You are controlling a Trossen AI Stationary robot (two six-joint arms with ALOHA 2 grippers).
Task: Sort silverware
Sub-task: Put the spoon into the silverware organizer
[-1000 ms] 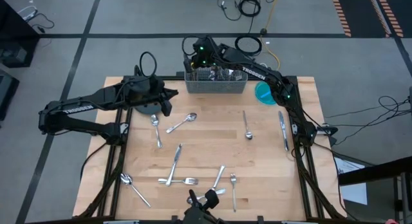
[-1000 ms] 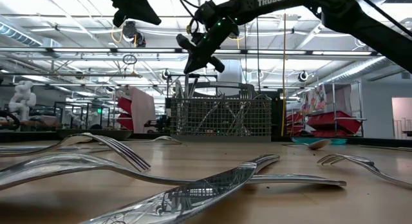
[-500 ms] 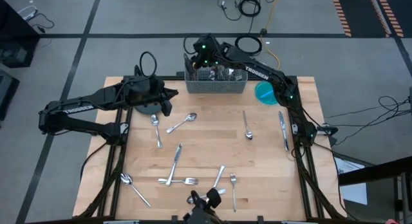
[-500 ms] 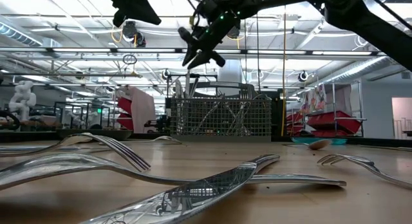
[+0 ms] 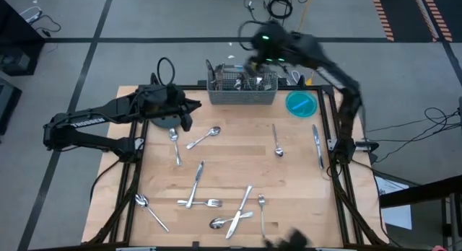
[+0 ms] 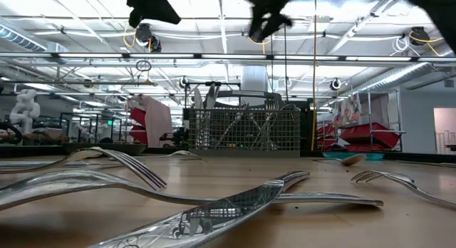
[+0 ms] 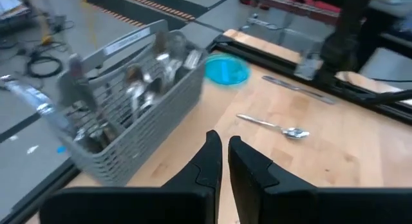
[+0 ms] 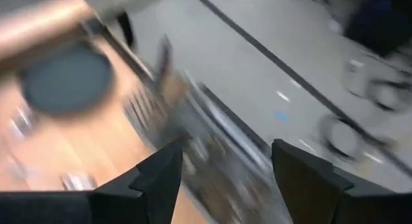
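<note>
1. From above, the left gripper (image 5: 189, 107) hangs over the far left part of the table (image 5: 303, 179), right over a dark plate (image 5: 164, 122). A spoon (image 5: 175, 144) lies just in front of it, and more silverware (image 5: 196, 185) is spread over the table nearer to me. The caddy (image 5: 242, 91) full of silverware stands off to its right side. The right gripper (image 5: 254, 53) is a blur up above the caddy, with a blue dish (image 5: 301, 103) to its side.

2. From table height, forks and a knife (image 6: 214, 212) lie close up. The caddy (image 6: 244, 130) stands at the back. The right gripper (image 6: 267, 16) hangs high over it, holding nothing. The left gripper (image 6: 146, 6) is up at the top too.

3. From the left wrist, the left gripper (image 7: 224, 150) has its two fingers (image 7: 209, 156) nearly together with a thin gap, and nothing between them. The caddy (image 7: 129, 130) is just ahead, and a spoon (image 7: 273, 126) lies farther off by the blue dish (image 7: 226, 69).

4. From the right wrist, the right gripper (image 8: 225, 163) has its fingers (image 8: 161, 176) wide apart and empty. The blurry caddy (image 8: 212, 143) sits below them, with the dark plate (image 8: 64, 82) off to one side.
</note>
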